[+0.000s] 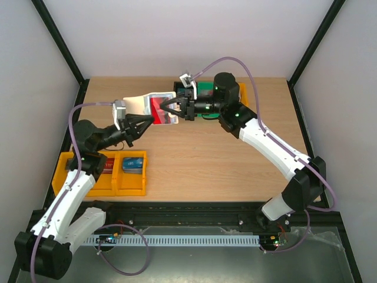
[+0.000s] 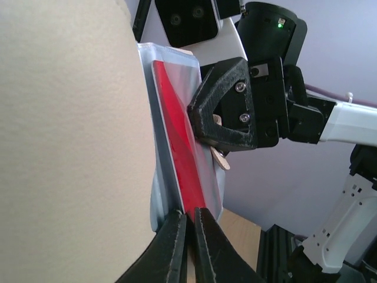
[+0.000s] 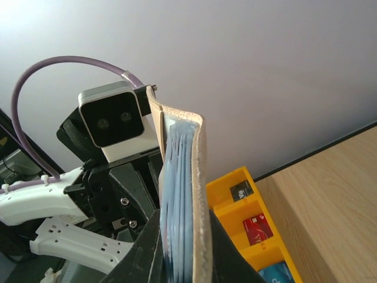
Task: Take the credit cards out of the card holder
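Top view: the card holder (image 1: pixel 140 105) is being held above the worktop (image 1: pixel 224 159), upper centre. The left claw (image 1: pixel 146 121) is pinching the middle of its lower edge and the right claw (image 1: pixel 167 108) is clamping its right side.
Left wrist: the red card (image 2: pixel 179 141) is sitting inside it.
Right wrist: the right claw is squeezing the holder's blue-grey edge, lower centre.

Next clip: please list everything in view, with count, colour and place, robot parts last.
card holder: one, cream outside, blue-grey inside, held open above the table
tucked red card: one, red, inside the card holder
yellow bins: at least two, yellow, table's near left
binned red card: one, red, middle compartment
blue card: one, blue, right compartment
dark card: one, dark, another compartment
green object: one, green, far side, mostly hidden
table: one, wood
left gripper: one, black, shut on the card holder
right gripper: one, black, shut on the card holder
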`<action>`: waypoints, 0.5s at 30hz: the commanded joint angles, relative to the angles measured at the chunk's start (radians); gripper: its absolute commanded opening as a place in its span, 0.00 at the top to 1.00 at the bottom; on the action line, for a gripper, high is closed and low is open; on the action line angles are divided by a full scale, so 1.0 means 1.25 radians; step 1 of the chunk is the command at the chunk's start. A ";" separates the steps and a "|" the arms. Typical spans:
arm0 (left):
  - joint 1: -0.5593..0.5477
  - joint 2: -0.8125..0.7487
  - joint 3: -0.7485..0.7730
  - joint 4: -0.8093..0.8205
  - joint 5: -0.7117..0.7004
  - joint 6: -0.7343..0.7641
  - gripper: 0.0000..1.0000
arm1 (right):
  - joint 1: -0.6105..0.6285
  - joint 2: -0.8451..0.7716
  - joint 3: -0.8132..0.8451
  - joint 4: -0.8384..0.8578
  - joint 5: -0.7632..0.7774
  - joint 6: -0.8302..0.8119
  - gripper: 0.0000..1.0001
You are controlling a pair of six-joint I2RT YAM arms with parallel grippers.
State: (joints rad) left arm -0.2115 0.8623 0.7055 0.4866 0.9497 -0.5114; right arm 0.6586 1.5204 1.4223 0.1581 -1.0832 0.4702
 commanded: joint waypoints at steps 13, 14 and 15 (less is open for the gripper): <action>-0.059 0.030 0.012 -0.043 -0.048 0.045 0.96 | 0.045 -0.008 0.028 0.022 0.057 -0.028 0.98; -0.060 0.030 0.013 -0.044 -0.047 0.046 0.98 | 0.044 -0.007 0.025 0.020 0.058 -0.029 0.98; -0.060 0.030 0.013 -0.043 -0.042 0.045 0.98 | 0.044 -0.007 0.022 0.020 0.057 -0.031 0.98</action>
State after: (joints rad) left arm -0.2543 0.8883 0.7063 0.4290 0.8383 -0.4683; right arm 0.6697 1.5204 1.4277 0.1101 -1.0073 0.4366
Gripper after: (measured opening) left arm 0.037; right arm 0.087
